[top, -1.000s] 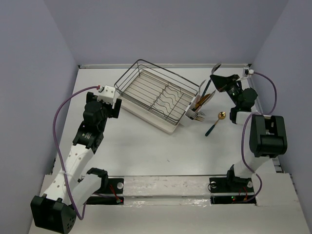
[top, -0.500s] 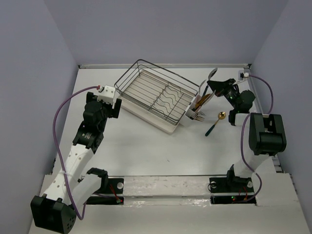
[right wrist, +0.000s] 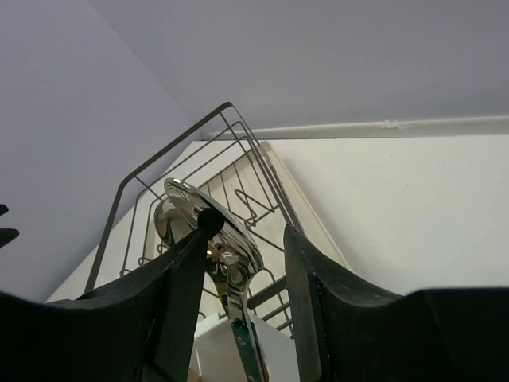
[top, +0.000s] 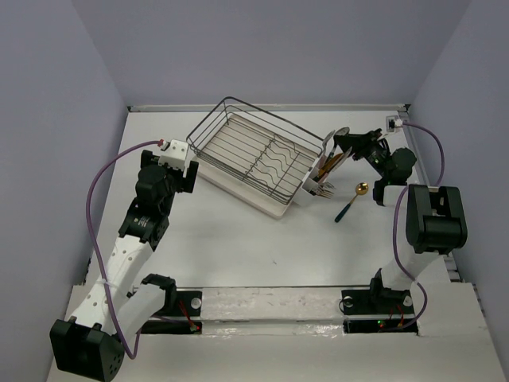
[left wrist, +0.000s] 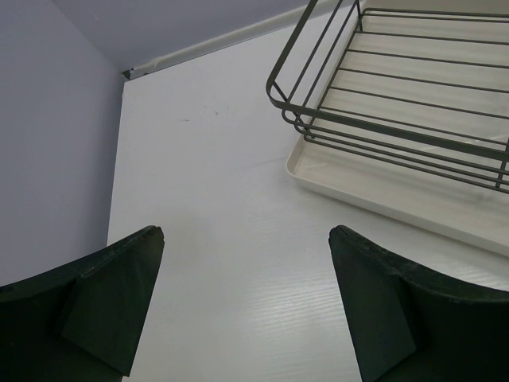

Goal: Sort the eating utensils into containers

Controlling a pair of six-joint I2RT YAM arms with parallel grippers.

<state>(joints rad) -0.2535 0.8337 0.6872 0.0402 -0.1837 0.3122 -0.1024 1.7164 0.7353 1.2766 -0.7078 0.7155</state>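
My right gripper (top: 350,143) hovers over the white cutlery holder (top: 312,187) at the rack's right end. Its fingers (right wrist: 187,270) stand apart, and a metal spoon with a teal handle (right wrist: 231,255) stands loose between them. The spoon's handle points down toward the holder (right wrist: 215,350). The holder has gold and orange handles and fork heads (top: 322,189) in it. A gold spoon with a teal handle (top: 350,201) lies on the table right of the holder. My left gripper (top: 191,177) is open and empty (left wrist: 246,263) above bare table, left of the rack.
The black wire dish rack (top: 258,155) sits on a cream tray (left wrist: 382,179) mid-table, angled. It also shows in the right wrist view (right wrist: 238,159). Lavender walls close in the back and both sides.
My right gripper moved left toward the holder with the spoon. The spoon head has dropped lower and now sits over the holder. The left arm has not moved.
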